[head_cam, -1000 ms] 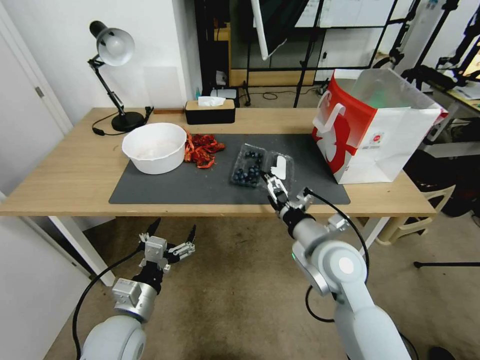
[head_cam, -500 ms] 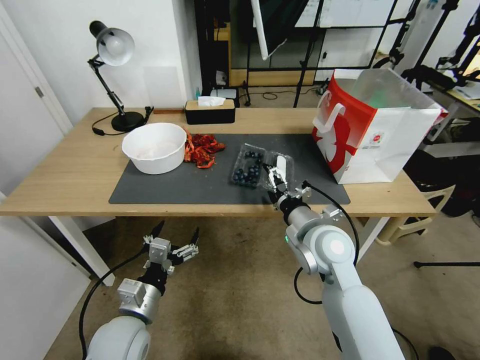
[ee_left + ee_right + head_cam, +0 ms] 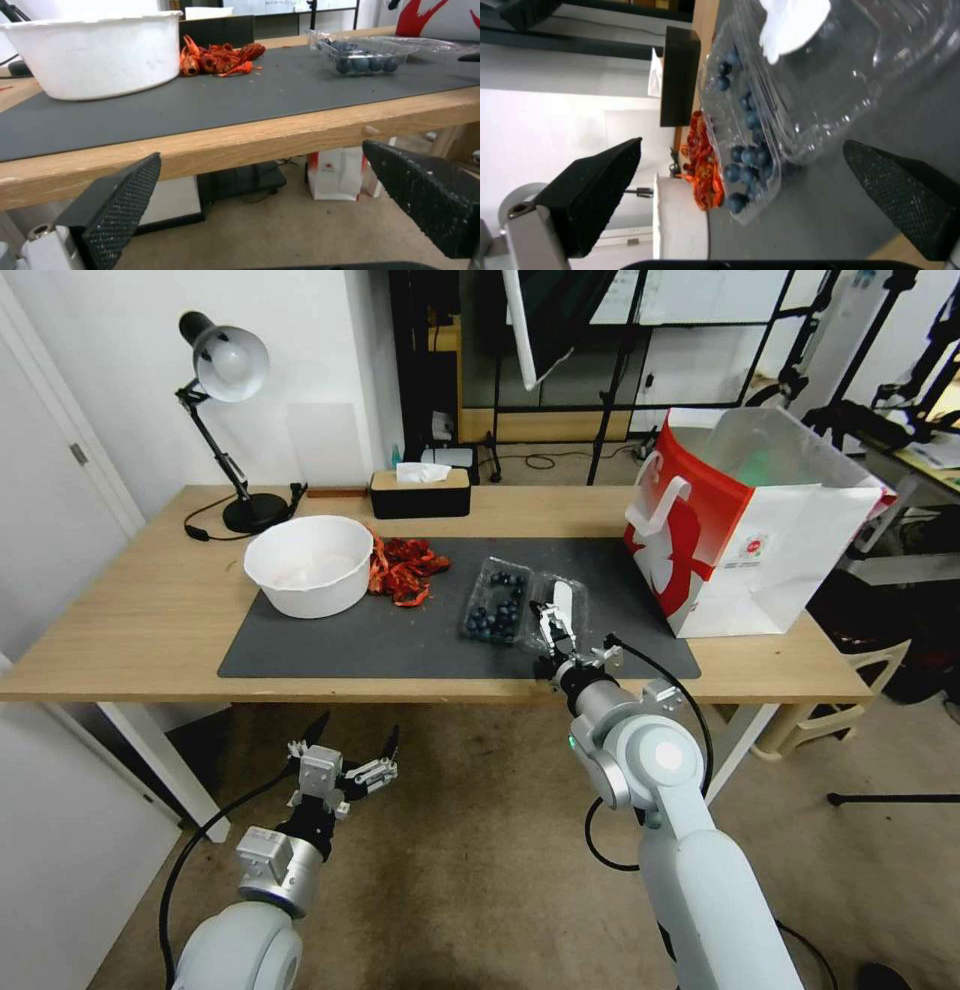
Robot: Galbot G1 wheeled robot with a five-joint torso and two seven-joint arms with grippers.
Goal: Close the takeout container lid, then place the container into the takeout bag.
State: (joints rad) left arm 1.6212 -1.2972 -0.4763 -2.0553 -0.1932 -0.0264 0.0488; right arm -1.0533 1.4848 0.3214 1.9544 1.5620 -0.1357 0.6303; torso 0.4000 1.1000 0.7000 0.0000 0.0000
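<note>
Reaching over the table edge, right end effector [image 3: 549, 622] hangs spread-fingered above the open lid [image 3: 561, 603].

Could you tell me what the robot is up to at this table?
The right gripper, fingers open, hovers at the near edge of the open lid of the takeout container, which lies flat on the dark mat. The left gripper waits open below the table edge. The takeout bag stands to the right.
</note>
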